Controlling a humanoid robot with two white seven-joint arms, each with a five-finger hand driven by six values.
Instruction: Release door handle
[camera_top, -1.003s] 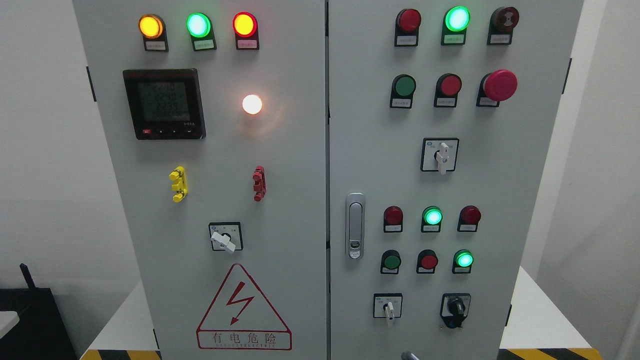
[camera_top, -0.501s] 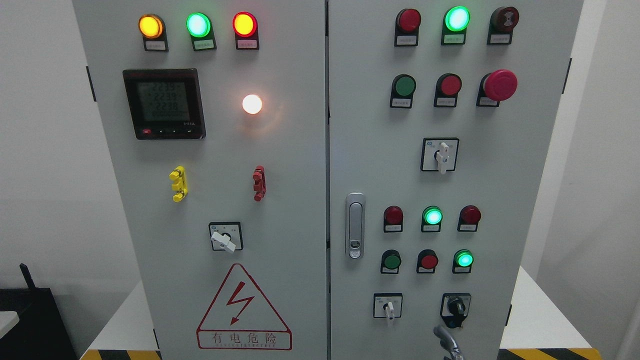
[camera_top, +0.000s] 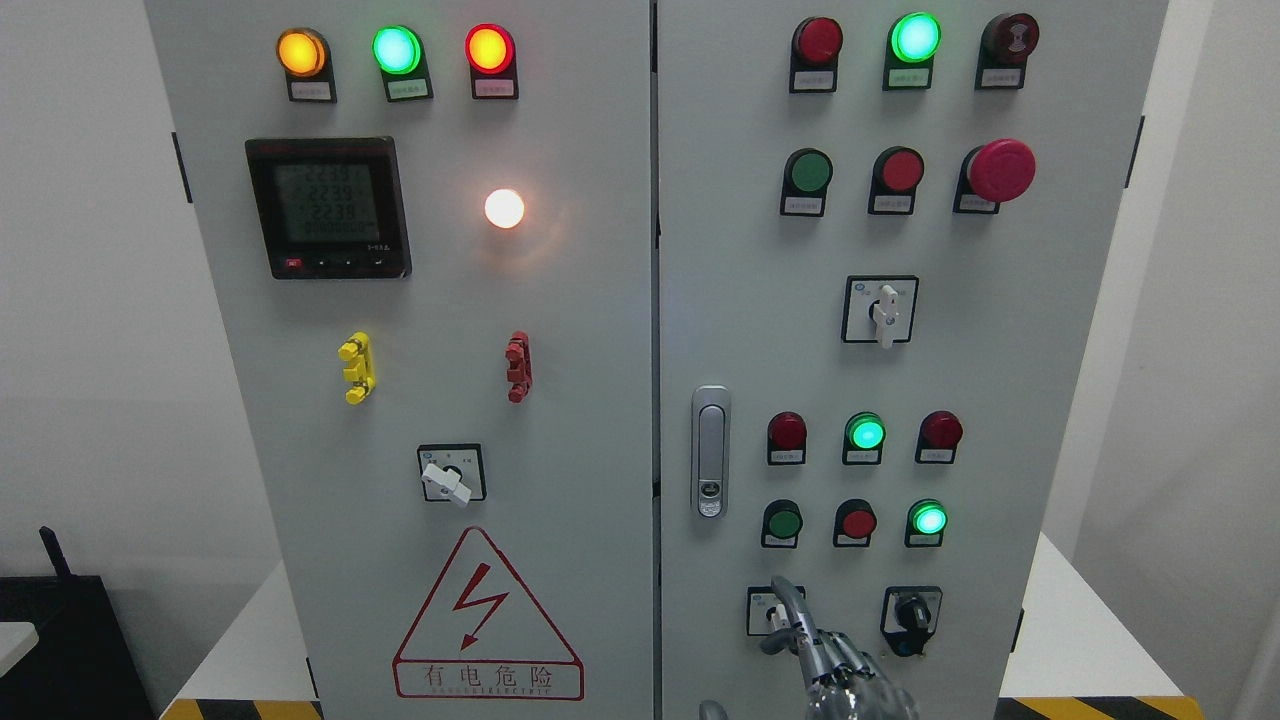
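One right hand (camera_top: 820, 650), fingers spread and empty, over the lower selector switch (camera_top: 775, 611), below the door handle (camera_top: 710, 451).

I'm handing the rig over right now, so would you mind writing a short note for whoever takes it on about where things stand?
Hands: the right hand shows at the bottom edge, right of the middle, fingers relaxed and holding nothing, one fingertip up in front of the lower white selector switch. The left hand is out of view.
Things: the door handle sits upright in its housing on the right door, with nothing touching it. Both cabinet doors look closed.
Done: nothing on the handle yet.
Left: take hold of the door handle and release it; keep the hand off the switches and buttons nearby.
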